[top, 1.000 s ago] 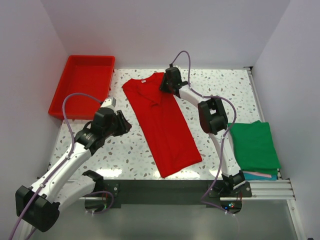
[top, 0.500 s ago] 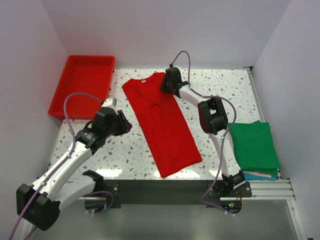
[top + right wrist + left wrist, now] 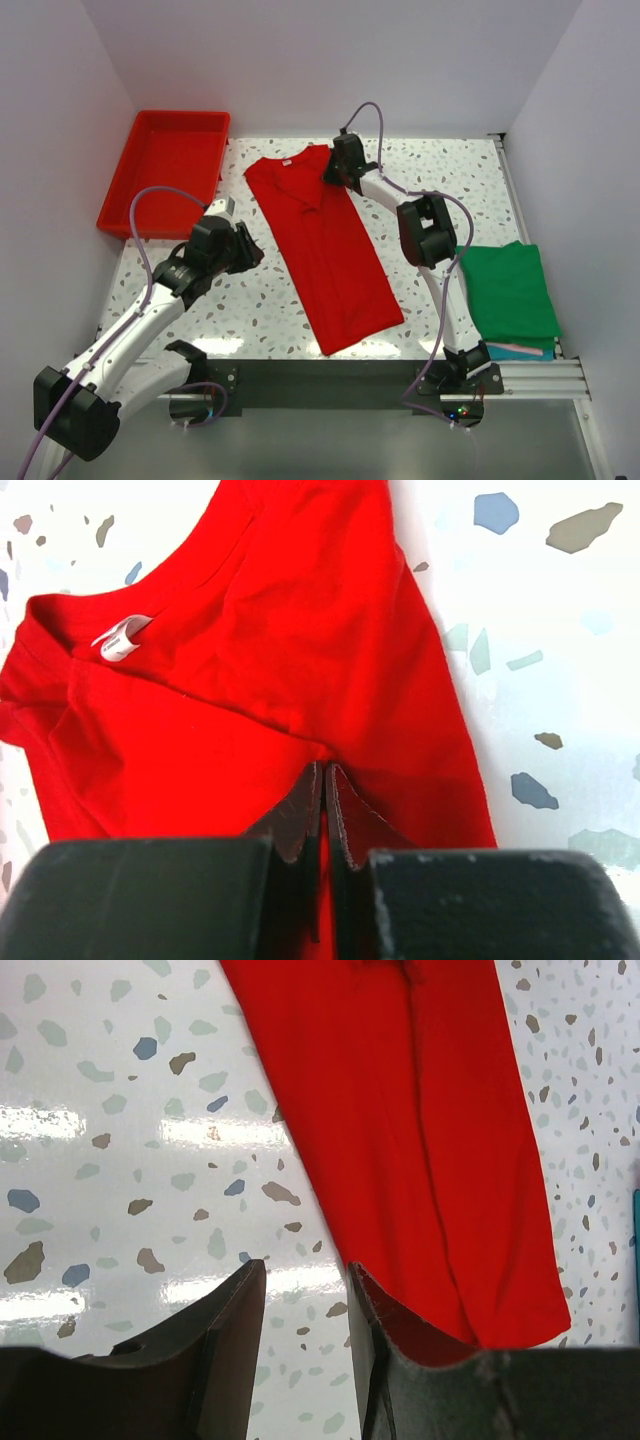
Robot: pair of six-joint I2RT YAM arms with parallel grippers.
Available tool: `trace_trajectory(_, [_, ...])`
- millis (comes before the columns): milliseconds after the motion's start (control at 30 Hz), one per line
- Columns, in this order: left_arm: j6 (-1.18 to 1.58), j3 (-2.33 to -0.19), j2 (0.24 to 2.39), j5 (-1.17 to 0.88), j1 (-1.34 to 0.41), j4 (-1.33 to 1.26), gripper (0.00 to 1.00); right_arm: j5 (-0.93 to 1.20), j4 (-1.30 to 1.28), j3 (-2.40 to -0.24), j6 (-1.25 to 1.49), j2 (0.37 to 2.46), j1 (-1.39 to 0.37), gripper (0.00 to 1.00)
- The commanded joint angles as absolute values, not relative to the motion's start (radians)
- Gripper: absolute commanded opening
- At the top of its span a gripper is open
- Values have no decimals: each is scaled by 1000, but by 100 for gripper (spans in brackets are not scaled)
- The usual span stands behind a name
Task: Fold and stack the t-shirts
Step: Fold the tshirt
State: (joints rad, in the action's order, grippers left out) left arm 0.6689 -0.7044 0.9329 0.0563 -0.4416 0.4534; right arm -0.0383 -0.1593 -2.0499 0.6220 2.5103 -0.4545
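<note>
A plain red t-shirt [image 3: 325,245], folded lengthwise into a long strip, lies diagonally on the speckled table, collar at the far end. Its white neck label [image 3: 122,638] shows in the right wrist view. My right gripper [image 3: 333,178] is shut, pinching a fold of the red shirt [image 3: 250,690] near the collar's right side. My left gripper [image 3: 252,252] is open and empty, just left of the shirt's middle; its right fingertip [image 3: 375,1305] overlaps the shirt's left edge [image 3: 400,1140]. A folded green t-shirt [image 3: 510,290] lies at the right on teal and pink ones [image 3: 520,350].
A rigid red plastic tray [image 3: 165,180] sits at the far left corner, partly off the table. White walls close in the left, back and right. The table's near edge [image 3: 330,362] runs just below the shirt's hem.
Almost nothing has moved. My left gripper has stayed still. My right gripper has just closed near the collar.
</note>
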Motion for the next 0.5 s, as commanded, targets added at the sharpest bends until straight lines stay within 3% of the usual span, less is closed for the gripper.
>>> trace_trajectory(0, [649,-701,930,52,-446,413,43,-2,-106,-2086,638,2470,-448,0])
trace_trajectory(467, [650,-683,927,52,-446,400,43,153,51,-1959,721,2356,-485,0])
